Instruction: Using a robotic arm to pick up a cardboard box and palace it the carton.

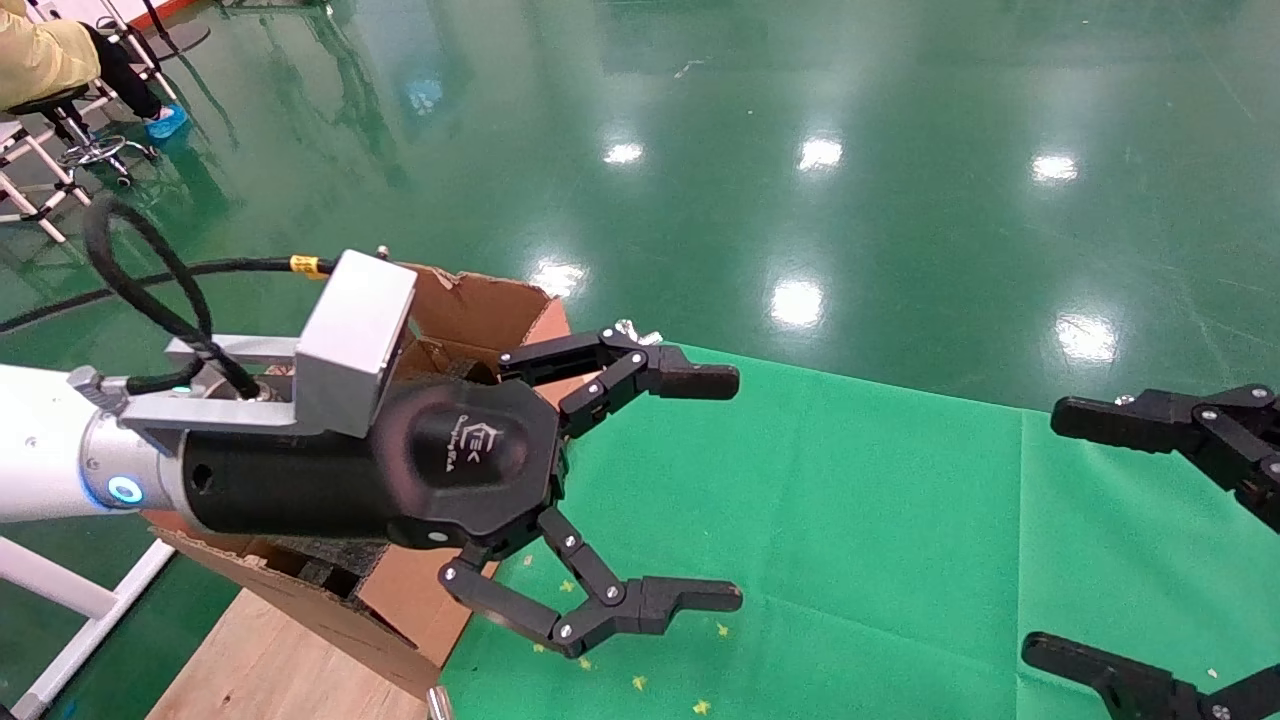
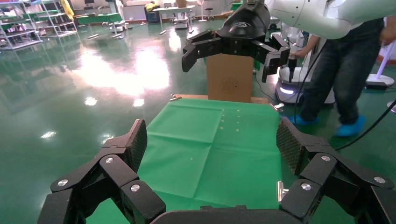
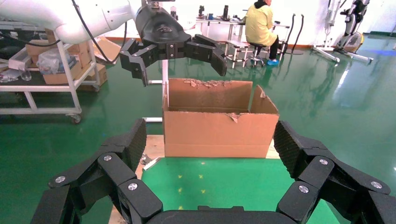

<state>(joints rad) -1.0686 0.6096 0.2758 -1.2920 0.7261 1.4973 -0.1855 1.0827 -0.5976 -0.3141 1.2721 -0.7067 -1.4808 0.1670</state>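
Note:
The large torn carton (image 1: 480, 300) stands at the table's left end, mostly behind my left arm; it also shows in the right wrist view (image 3: 219, 130). My left gripper (image 1: 737, 488) is open and empty, raised beside the carton over the green cloth (image 1: 850, 520). My right gripper (image 1: 1042, 530) is open and empty at the right edge. Both wrist views show empty jaws (image 2: 211, 140) (image 3: 211, 137). No small box lies on the cloth. A brown upright box with a round mark (image 2: 229, 88) stands at the table's far right end; I cannot tell whether it is the small box.
The wooden tabletop (image 1: 260, 660) shows under the carton. A seated person (image 1: 40, 55) is far left on the green floor. A standing person (image 2: 350, 70) is beyond the table's right end. A cart with boxes (image 3: 46, 70) stands beyond the carton.

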